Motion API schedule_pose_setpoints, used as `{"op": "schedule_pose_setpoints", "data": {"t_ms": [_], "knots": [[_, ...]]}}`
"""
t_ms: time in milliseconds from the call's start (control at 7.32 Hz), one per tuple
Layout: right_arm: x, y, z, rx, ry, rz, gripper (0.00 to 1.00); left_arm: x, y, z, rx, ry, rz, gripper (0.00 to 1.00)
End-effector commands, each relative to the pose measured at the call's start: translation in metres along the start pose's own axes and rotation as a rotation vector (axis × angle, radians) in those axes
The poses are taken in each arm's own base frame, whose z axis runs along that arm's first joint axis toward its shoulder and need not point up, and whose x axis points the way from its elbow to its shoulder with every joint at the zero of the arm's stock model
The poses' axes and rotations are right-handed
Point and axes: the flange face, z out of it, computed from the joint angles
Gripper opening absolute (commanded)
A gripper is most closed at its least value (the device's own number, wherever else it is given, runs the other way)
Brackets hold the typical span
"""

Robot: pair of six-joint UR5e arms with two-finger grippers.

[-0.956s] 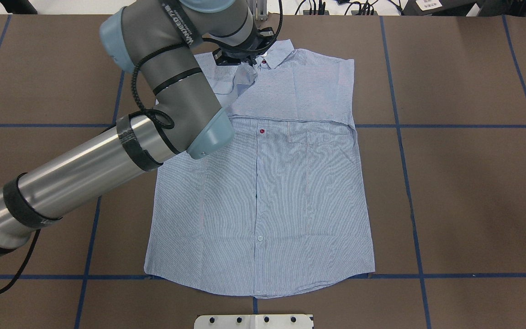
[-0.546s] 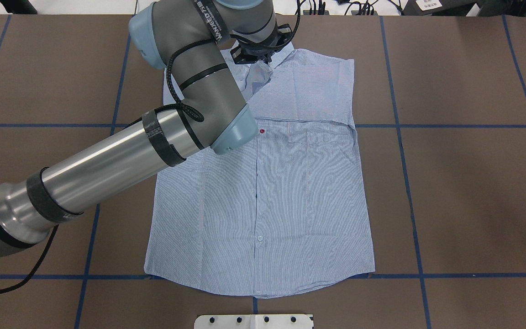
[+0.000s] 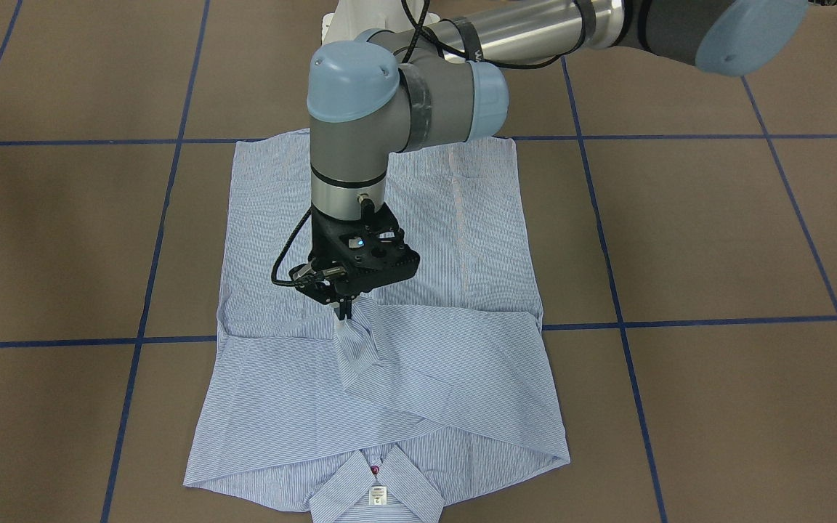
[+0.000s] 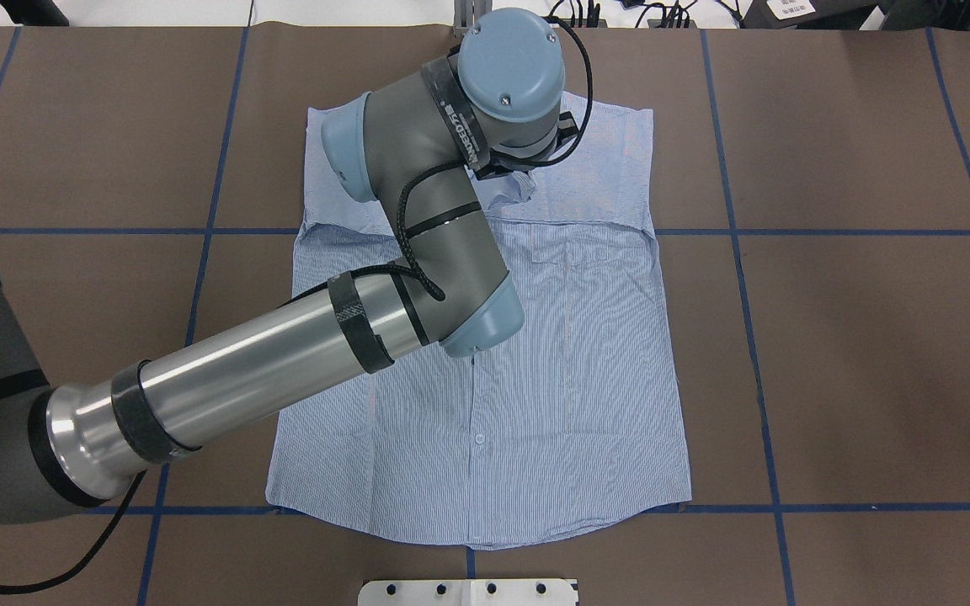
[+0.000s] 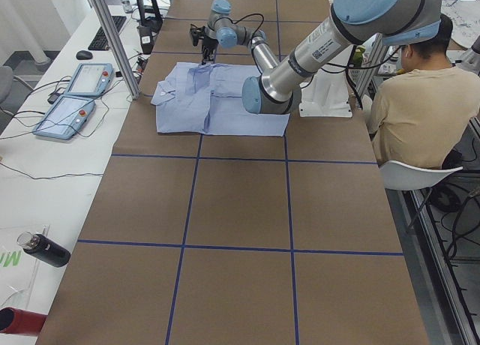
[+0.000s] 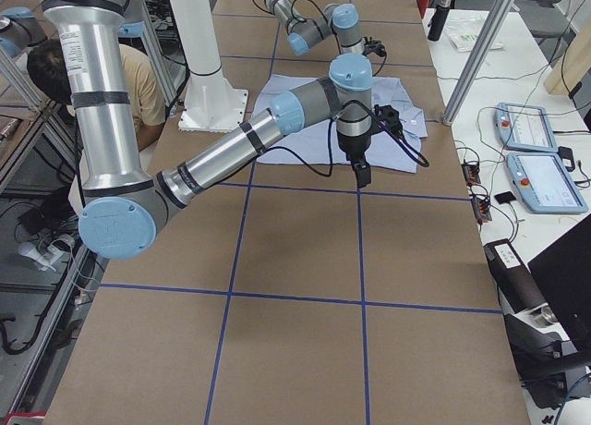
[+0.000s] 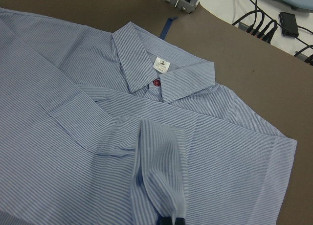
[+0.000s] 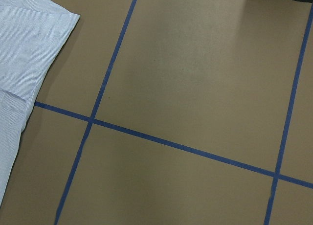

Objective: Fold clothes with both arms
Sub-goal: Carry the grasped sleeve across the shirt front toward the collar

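Note:
The striped shirt [image 4: 569, 370] lies flat and buttoned on the table, collar [image 3: 375, 487] at the far edge, both sleeves folded over the chest. My left gripper [image 3: 344, 314] is shut on the cuff of the left sleeve [image 3: 357, 349] and holds it lifted above the chest. Its fingertips [image 7: 168, 220] pinch that sleeve [image 7: 159, 176] in the left wrist view. In the overhead view the wrist hides it. My right gripper [image 6: 362, 177] shows only in the exterior right view, hanging over the table, so I cannot tell if it is open. The right wrist view shows a shirt edge [image 8: 24, 49].
Blue tape lines [image 4: 738, 231] grid the brown table. A white base plate [image 4: 468, 592] sits at the near edge. A seated person [image 5: 416, 112] is beside the robot's pedestal. Two teach pendants [image 5: 75, 97] and a bottle [image 5: 45, 249] lie on the side bench.
My left gripper has carried the sleeve cuff from beside the collar to the right and toward the robot, across the chest. The sleeve now lies folded over the shirt's upper part.

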Motion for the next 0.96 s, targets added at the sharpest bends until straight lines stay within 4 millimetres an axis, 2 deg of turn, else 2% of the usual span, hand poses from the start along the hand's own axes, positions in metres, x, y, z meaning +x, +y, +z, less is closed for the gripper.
{"op": "schedule_pose_setpoints", "data": {"t_ms": [0, 137, 273, 546, 683, 819], "knots": [[0.000, -0.001, 0.000, 0.001, 0.000, -0.001, 1.00, 0.001, 0.042, 0.033, -0.013, 0.036, 0.033, 0.47], [0.000, 0.000, 0.000, 0.000, 0.000, 0.000, 1.00, 0.005, 0.053, 0.034, -0.023, 0.054, 0.050, 0.91], [0.000, -0.001, 0.000, 0.001, 0.000, -0.001, 1.00, 0.015, 0.056, 0.024, -0.028, 0.077, 0.059, 0.99], [-0.007, -0.004, -0.006, 0.014, -0.004, 0.049, 1.00, 0.016, 0.054, 0.016, -0.031, 0.091, 0.164, 1.00], [-0.031, -0.004, -0.011, 0.033, -0.020, 0.105, 1.00, 0.005, 0.046, 0.013, -0.020, 0.092, 0.228, 1.00], [-0.066, -0.007, -0.001, 0.068, -0.066, 0.144, 1.00, -0.028, 0.036, 0.009, -0.033, 0.104, 0.273, 1.00]]}}
